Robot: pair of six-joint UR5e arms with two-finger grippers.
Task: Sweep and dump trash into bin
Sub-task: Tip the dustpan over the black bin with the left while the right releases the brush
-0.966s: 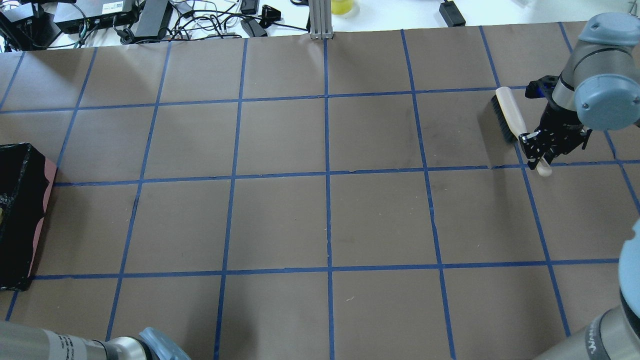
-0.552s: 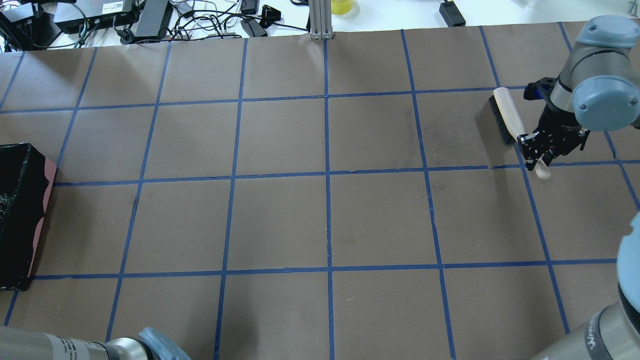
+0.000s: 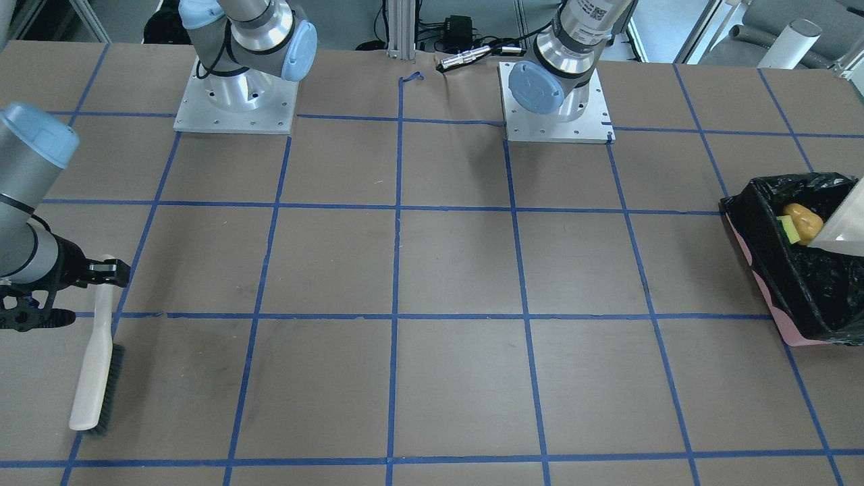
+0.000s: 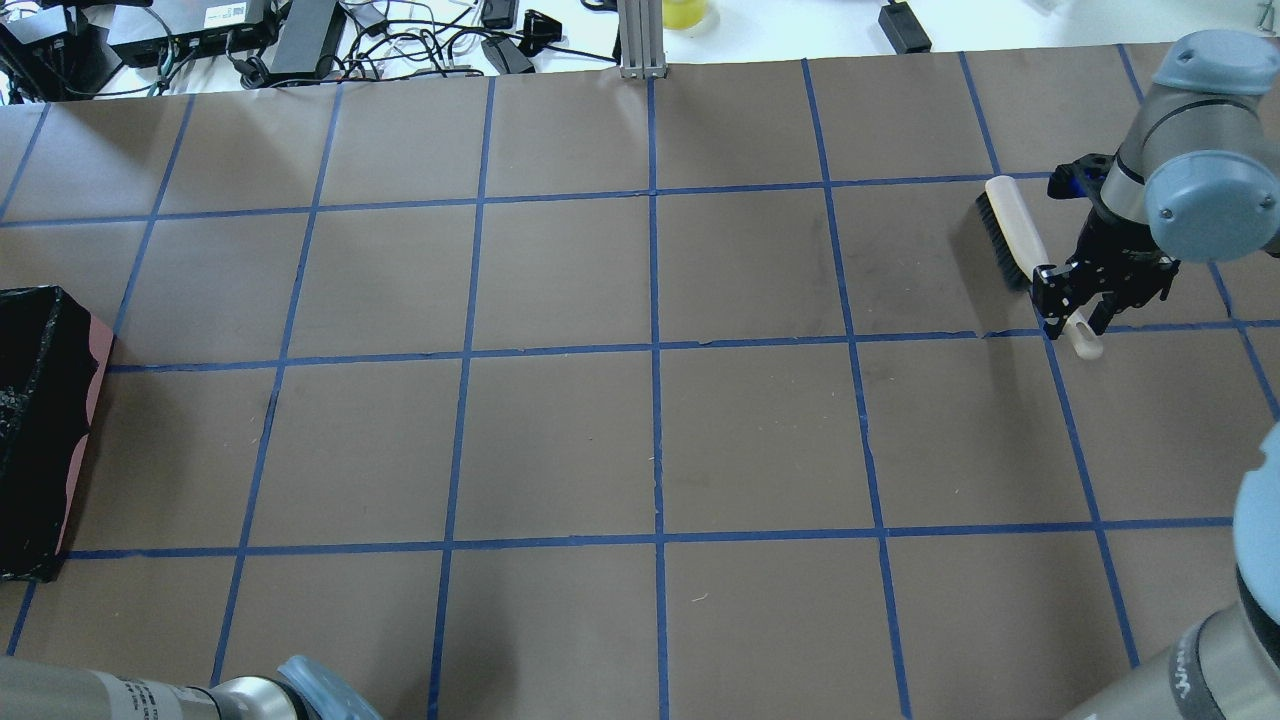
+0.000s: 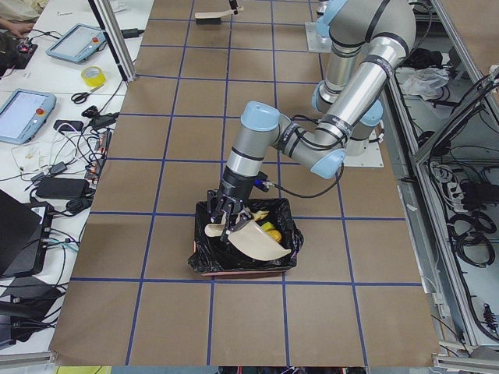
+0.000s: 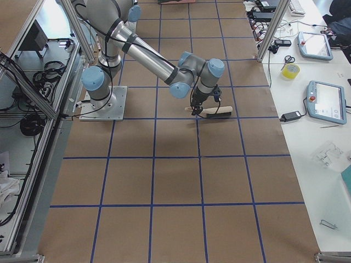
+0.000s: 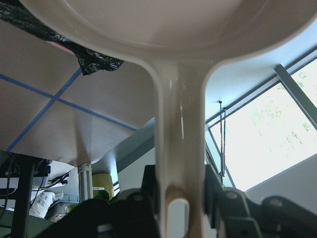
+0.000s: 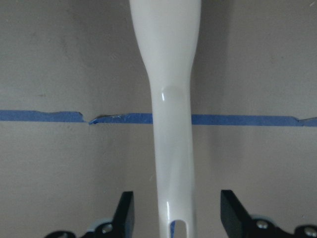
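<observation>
The trash, an amber-orange lump [image 3: 802, 217] and a yellow sponge with a green edge [image 3: 787, 227], lies inside the bin [image 3: 763, 263], a pink box lined with a black bag. The bin also shows in the exterior left view [image 5: 201, 253] and at the overhead view's left edge [image 4: 45, 420]. My left gripper [image 7: 179, 201] is shut on the beige dustpan's handle [image 7: 173, 124] and holds the dustpan [image 5: 253, 243] tilted into the bin. My right gripper [image 8: 176, 198] is open, its fingers apart on both sides of the white brush handle [image 8: 171, 99]. The brush [image 4: 1012, 222] lies on the table.
Brown paper with a blue tape grid covers the table [image 4: 650, 440]. Both arm bases [image 3: 236, 101] stand at the robot's side. Cables and power supplies [image 4: 300, 40] lie beyond the far edge, next to an aluminium post [image 4: 640, 40].
The right gripper and the brush have shifted very slightly on the table. A yellowish bit at the bin's left edge in the overhead view no longer shows.
</observation>
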